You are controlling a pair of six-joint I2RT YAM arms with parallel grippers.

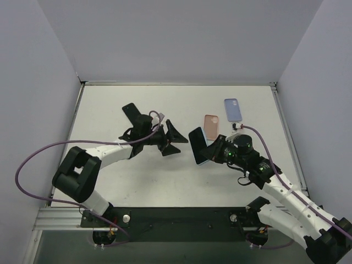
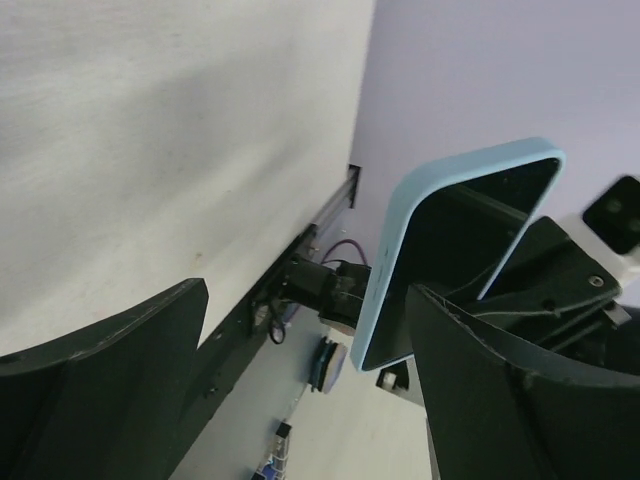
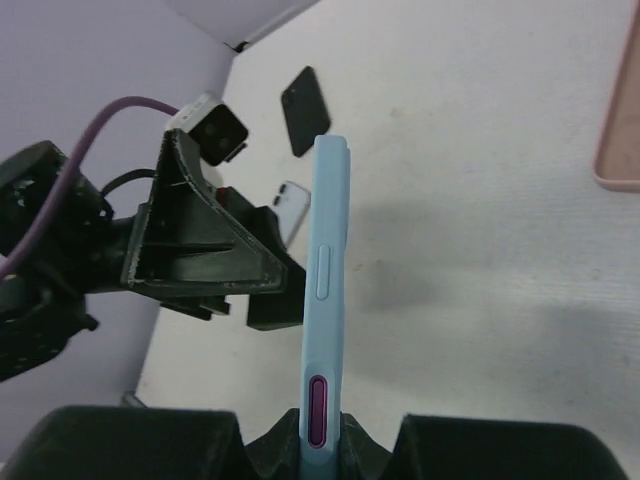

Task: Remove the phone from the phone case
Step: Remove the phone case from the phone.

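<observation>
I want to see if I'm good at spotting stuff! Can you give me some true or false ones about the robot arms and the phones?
1. The right gripper is squeezing the black phone in its light blue case. True.
2. The left gripper is shut on that phone too. False: its fingers are spread open and grip nothing.
3. A flat pink phone case lies on the white table. True.
4. The blue-cased phone is lying flat on the table. False: it is held up on its edge, off the table.
</observation>
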